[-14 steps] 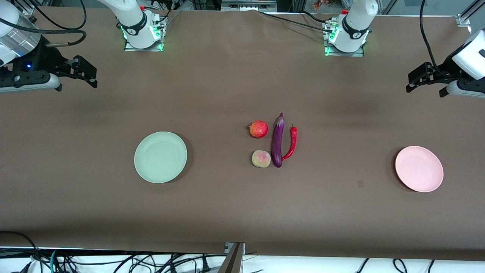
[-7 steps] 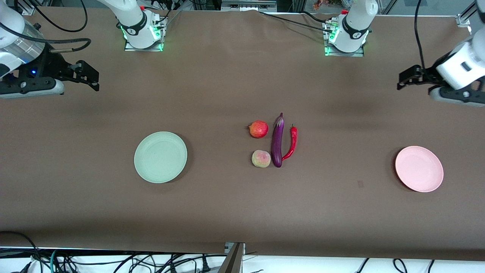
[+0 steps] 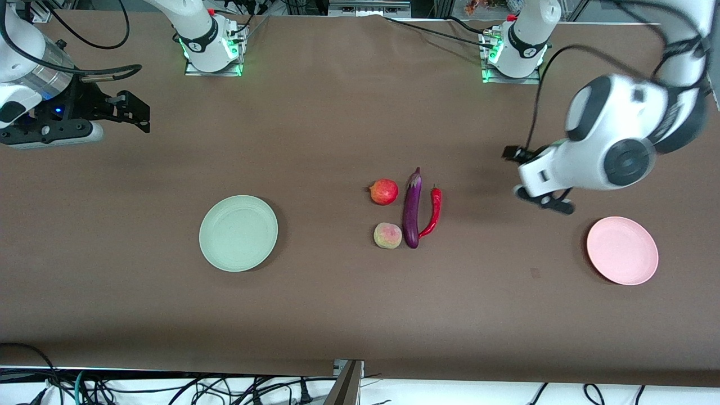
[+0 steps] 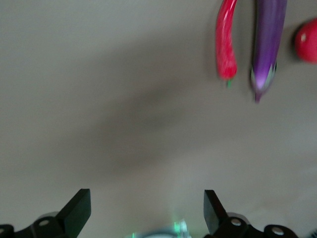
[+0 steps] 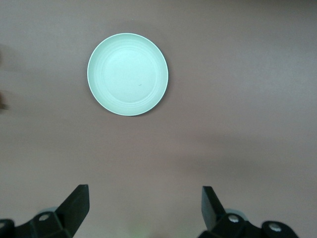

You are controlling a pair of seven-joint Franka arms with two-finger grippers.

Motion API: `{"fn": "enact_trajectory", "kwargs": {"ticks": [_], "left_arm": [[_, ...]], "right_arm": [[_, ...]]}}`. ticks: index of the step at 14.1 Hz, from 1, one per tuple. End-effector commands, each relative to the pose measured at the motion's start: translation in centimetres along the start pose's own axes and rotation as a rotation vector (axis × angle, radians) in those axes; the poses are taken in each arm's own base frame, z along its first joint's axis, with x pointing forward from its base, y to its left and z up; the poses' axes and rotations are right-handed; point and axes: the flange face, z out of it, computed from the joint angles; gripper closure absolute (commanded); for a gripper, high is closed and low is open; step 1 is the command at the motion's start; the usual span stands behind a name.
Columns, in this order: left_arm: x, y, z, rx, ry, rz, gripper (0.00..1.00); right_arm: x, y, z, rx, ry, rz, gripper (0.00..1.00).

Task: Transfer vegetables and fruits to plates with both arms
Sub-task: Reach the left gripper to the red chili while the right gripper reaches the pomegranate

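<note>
The pomegranate [image 3: 384, 192], peach [image 3: 387, 235], purple eggplant [image 3: 412, 209] and red chili [image 3: 433, 212] lie together mid-table. The mint plate [image 3: 238, 233] lies toward the right arm's end and the pink plate [image 3: 622, 250] toward the left arm's end; both are empty. My left gripper [image 3: 520, 175] hangs open and empty over bare table between the chili and the pink plate. Its wrist view shows the open gripper [image 4: 146, 208], chili [image 4: 225, 44], eggplant [image 4: 267, 44] and pomegranate [image 4: 308, 40]. My right gripper [image 3: 143, 115] is open and empty over the right arm's end of the table, with the mint plate [image 5: 128, 74] ahead of the gripper [image 5: 143, 206].
The two arm bases [image 3: 212, 50] [image 3: 513, 56] stand at the table's edge farthest from the front camera. Brown cloth [image 3: 337, 304] covers the table. Cables hang below the edge nearest the front camera [image 3: 169, 388].
My left arm has swung in from the table's end toward the middle and now hangs between the chili and the pink plate. My right gripper has shifted slightly. The produce and plates have not moved.
</note>
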Motion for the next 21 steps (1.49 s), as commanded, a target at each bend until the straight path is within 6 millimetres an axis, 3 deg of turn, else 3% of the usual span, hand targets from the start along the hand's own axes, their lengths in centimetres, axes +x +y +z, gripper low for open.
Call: {"fn": "enact_trajectory", "kwargs": {"ticks": [1,4,7,8,12,15,16,17,18,19,21], "left_arm": [[5.2,2.7,3.5,0.029,0.095,0.042,0.0],[9.0,6.2,7.4,0.033,0.205,0.095,0.0],[10.5,7.2,10.4,0.021,0.263,0.053,0.0],[10.9,8.4,11.4,0.018,0.274,0.028,0.0],[10.9,10.3,16.9,0.028,0.311,0.025,0.0],[11.2,10.6,19.1,0.032,0.307,0.034,0.01],[11.2,10.5,18.9,0.035,0.313,0.042,0.43],[11.2,10.5,18.8,0.037,0.315,0.04,0.76],[11.2,10.4,18.6,0.038,0.317,0.038,0.92],[11.1,10.1,18.4,0.038,0.314,0.038,0.98],[10.7,9.8,17.7,0.043,0.305,0.041,1.0]], "right_arm": [[-0.8,0.2,-0.5,-0.012,-0.005,-0.014,0.0],[-0.7,0.3,0.0,-0.005,-0.026,-0.035,0.0],[0.1,-0.9,0.2,0.038,0.004,-0.033,0.0],[0.4,-1.5,0.6,0.068,-0.005,-0.034,0.0],[2.5,-6.6,4.3,0.08,-0.056,-0.007,0.0],[5.1,-13.4,8.3,0.124,-0.023,0.095,0.0],[6.0,-16.3,10.3,0.128,-0.012,0.121,0.0],[6.8,-19.7,12.6,0.13,0.009,0.15,0.0],[7.4,-23.0,15.2,0.129,0.033,0.182,0.0],[7.8,-25.9,18.0,0.131,0.047,0.228,0.0],[8.4,-30.4,22.0,0.159,0.088,0.314,0.0]]}}
